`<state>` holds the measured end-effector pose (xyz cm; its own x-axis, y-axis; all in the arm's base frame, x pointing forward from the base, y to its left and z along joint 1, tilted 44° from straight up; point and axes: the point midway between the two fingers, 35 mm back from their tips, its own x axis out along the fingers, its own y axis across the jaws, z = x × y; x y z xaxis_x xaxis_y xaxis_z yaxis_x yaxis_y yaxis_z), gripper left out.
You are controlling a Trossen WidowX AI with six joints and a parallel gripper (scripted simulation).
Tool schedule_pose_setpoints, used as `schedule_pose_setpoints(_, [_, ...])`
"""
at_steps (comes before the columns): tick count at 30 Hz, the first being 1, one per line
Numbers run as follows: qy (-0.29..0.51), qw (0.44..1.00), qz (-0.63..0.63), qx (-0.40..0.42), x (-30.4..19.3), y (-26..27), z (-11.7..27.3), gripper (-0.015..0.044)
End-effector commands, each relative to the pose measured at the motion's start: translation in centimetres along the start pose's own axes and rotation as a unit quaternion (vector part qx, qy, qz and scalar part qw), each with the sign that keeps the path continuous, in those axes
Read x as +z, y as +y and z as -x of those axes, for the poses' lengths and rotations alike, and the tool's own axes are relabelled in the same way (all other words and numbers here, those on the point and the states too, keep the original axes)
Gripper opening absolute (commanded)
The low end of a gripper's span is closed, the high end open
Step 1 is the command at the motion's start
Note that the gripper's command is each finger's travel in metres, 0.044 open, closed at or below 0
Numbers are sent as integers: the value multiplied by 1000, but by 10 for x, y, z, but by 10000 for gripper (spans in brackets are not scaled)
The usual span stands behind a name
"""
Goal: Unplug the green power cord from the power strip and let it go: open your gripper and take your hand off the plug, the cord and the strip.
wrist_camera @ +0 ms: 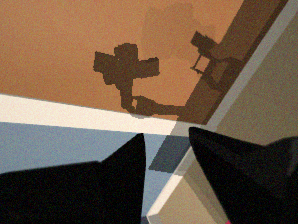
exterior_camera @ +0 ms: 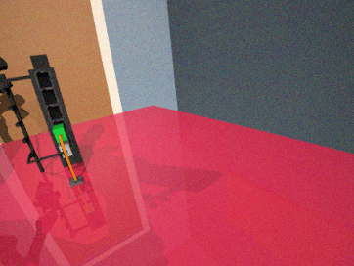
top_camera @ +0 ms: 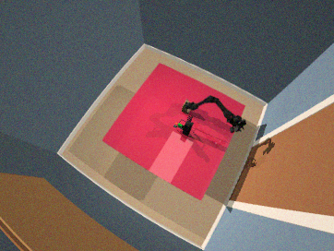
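Top view: looking down from high and well back, taking in all of my arm (top_camera: pixel 213 100), the red surface (top_camera: pixel 138 115) (exterior_camera: pixel 254 210) and the surrounding walls; frame sitting askew to the surface's edges.

Exterior view: looking across the red surface from much nearer, facing a wall corner, catching the power strip (top_camera: pixel 186 129) (exterior_camera: pixel 66 128) at left. Strip and surface are showing in both this and top.

Wrist view: riding at my claw (top_camera: pixel 243 124) (wrist_camera: pixel 166 136), peering closely past its fingertips, facing the orange-brown panel (top_camera: pixel 295 161) (exterior_camera: pixel 54 29) (wrist_camera: pixel 60 50). All three are sharing that panel and its pale edging (top_camera: pixel 286 212) (exterior_camera: pixel 105 54) (wrist_camera: pixel 60 115).
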<state>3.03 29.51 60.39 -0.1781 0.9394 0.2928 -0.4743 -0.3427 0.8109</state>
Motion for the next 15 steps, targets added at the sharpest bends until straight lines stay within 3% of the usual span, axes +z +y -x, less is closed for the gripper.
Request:
schedule_pose_setpoints(1, [-22, 998, 6, -59, 21, -45, -3, 160])
schedule_pose_setpoints(15, [-101, 966, -1, -239, 94, -185, 38, 160])
